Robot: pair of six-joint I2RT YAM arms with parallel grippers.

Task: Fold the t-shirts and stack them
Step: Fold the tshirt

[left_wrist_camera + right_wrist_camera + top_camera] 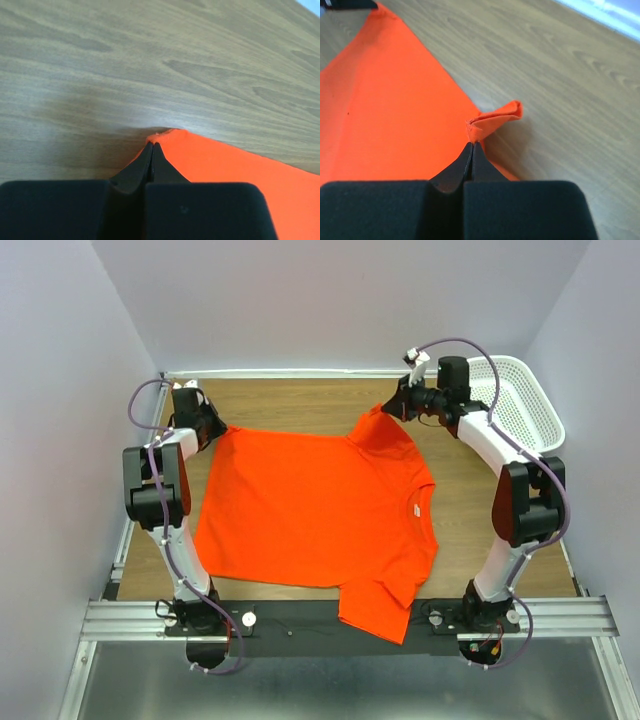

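Place: you are working in a robot test cell, a lab set-up, not a home or a shop.
Walls: plain pale panels [60, 390] box you in beyond both tools and out to either side.
Desk: a bare wood-grain desk [300, 400] lies under the left tool [220, 430] and the right tool [388, 410].
Mounting: well behind the tools, a slotted aluminium rail [130, 618] carries the left arm [165, 510] and the right arm [520, 500].
Cabling: purple cables [455, 338] loop loose above the right tool and along each arm.
Bin: a white perforated basket [525, 400] sits to the right of the right tool.
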